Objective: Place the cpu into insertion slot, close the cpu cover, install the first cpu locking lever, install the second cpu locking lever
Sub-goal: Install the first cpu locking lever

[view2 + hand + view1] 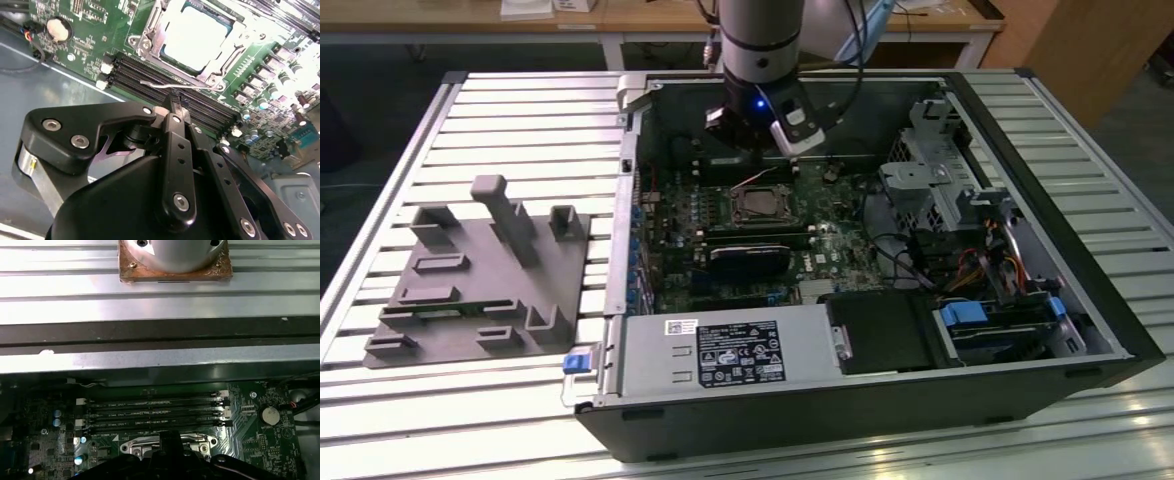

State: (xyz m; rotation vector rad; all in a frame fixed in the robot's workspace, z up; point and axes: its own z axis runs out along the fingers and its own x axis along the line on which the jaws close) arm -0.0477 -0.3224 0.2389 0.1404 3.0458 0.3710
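I watch from far, and I place everything from the insertion slot (758, 205), the small square black-rimmed socket. Under it all lies the ribbed aluminium table (507, 110), and around it stands the open black metal computer case (854, 420). The slot sits on the green circuit board (80, 45). The long narrow black memory slots (150, 75) run just beside the slot.

On the slot lies the cpu cover (152, 35), a thin silver metal frame with a square window, and it looks closed. The cpu (192, 32), a flat pale silver square chip, is inside the slot and shows through this window.

The black gripper (173, 104) hangs over the memory slots, near the slot. Its jaws are clenched together. Its tip is at the thin silver wire lever (170, 85), which sticks out along the slot's edge. I cannot tell if it touches the wire.

I judge the step is the first locking lever. To do it well, I should press the wire slowly with the closed tip. The tip must stay off the memory slots, and the push should carry the wire down and under its catch.
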